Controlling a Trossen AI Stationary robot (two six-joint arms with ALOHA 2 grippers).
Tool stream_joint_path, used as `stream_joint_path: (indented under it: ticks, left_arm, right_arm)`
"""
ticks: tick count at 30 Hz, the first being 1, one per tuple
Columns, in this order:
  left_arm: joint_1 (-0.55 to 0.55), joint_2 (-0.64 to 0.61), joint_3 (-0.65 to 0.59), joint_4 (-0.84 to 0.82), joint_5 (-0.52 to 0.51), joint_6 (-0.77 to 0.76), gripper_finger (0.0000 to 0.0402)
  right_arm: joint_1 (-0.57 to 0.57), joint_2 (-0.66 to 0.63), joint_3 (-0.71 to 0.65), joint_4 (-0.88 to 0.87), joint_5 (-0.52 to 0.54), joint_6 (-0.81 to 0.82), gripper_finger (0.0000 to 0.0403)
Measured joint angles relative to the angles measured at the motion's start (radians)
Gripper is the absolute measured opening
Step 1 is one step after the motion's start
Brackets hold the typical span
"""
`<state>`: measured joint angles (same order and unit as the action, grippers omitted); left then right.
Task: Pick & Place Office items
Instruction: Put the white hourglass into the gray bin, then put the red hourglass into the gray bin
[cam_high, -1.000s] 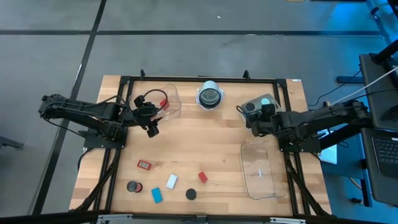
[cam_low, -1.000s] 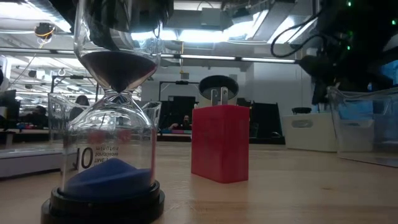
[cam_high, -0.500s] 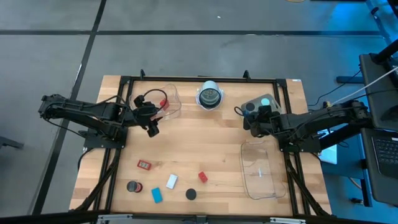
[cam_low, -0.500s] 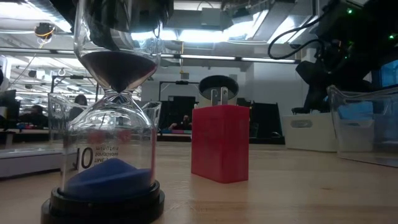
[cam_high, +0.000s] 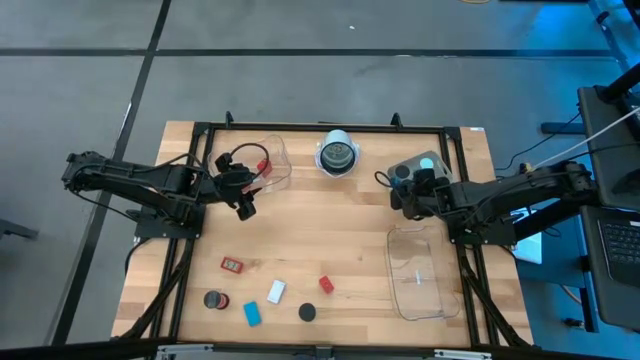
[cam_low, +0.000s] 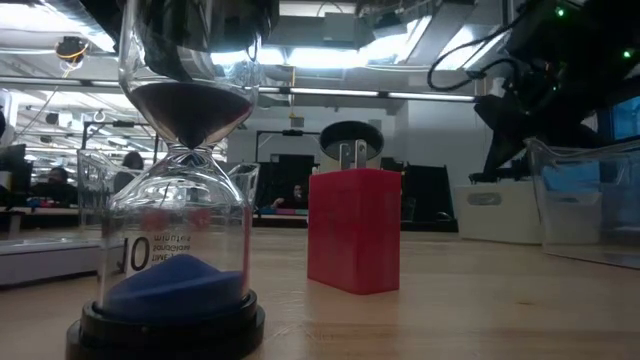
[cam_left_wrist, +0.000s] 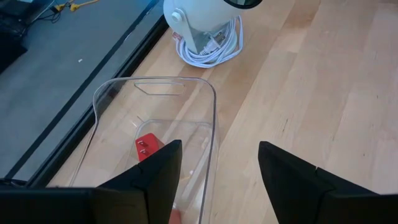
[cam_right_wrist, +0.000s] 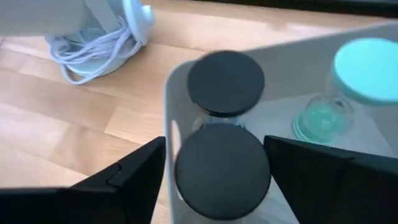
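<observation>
My left gripper (cam_high: 248, 192) (cam_left_wrist: 219, 168) is open above the near end of a clear tray (cam_high: 276, 160) (cam_left_wrist: 214, 109) that holds a red plug block (cam_left_wrist: 148, 148). My right gripper (cam_high: 401, 187) (cam_right_wrist: 214, 168) is open over a pale bin (cam_high: 420, 166) (cam_right_wrist: 292, 59). Its fingers stand on either side of a black-capped hourglass (cam_right_wrist: 222, 171); a teal-capped hourglass (cam_right_wrist: 365, 68) stands beside it. On the near table lie a red-framed tag (cam_high: 232, 264), a white block (cam_high: 276, 291), a blue block (cam_high: 252, 313), a red block (cam_high: 326, 284) (cam_low: 353, 230) and two black-capped pieces (cam_high: 213, 299) (cam_high: 308, 312).
A round white-rimmed dark object (cam_high: 338, 155) (cam_left_wrist: 205, 25) with a coiled white cable stands at the far middle. A second clear tray (cam_high: 415, 270) (cam_low: 585, 195) lies at the right. A black frame (cam_high: 320, 127) edges the table. Bare wood lies in the middle.
My right gripper has shifted slightly toward the table's left, over the pale bin.
</observation>
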<state>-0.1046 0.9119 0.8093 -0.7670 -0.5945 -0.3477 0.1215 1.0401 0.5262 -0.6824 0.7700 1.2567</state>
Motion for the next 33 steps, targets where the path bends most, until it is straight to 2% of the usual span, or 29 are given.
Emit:
stream_joint_path:
  ticks: [8,14,16,21,24,27,33]
  left_arm:
    - [0.000,0.000,0.000,0.000,0.002,-0.009,0.0210]
    - [0.000,0.000,0.000,0.016,0.021,0.007,0.0210]
    - [0.000,0.000,0.000,0.048,0.071,0.025,0.0210]
    - [-0.028,0.000,0.000,0.117,0.321,0.037,0.0210]
    - [-0.082,0.000,0.000,0.095,0.463,-0.057,0.0210]
    - [-0.154,0.000,0.000,0.089,0.595,-0.232,0.0216]
    - [-0.314,0.000,0.000,0.089,0.621,-0.551,0.0241]
  right_arm:
    - [-0.015,0.000,0.177,-0.183,0.001,-0.118,0.0318]
    - [-0.016,0.000,0.318,-0.238,-0.015,-0.227,0.0323]
    - [-0.015,0.000,0.347,-0.234,-0.027,-0.259,0.0320]
    - [-0.015,0.000,0.364,-0.233,-0.030,-0.277,0.0318]
    - [-0.015,0.000,0.364,-0.231,-0.055,-0.273,0.0318]
    - [-0.015,0.000,0.364,-0.231,-0.081,-0.273,0.0318]
    - [-0.015,0.000,0.364,-0.231,-0.066,-0.259,0.0318]
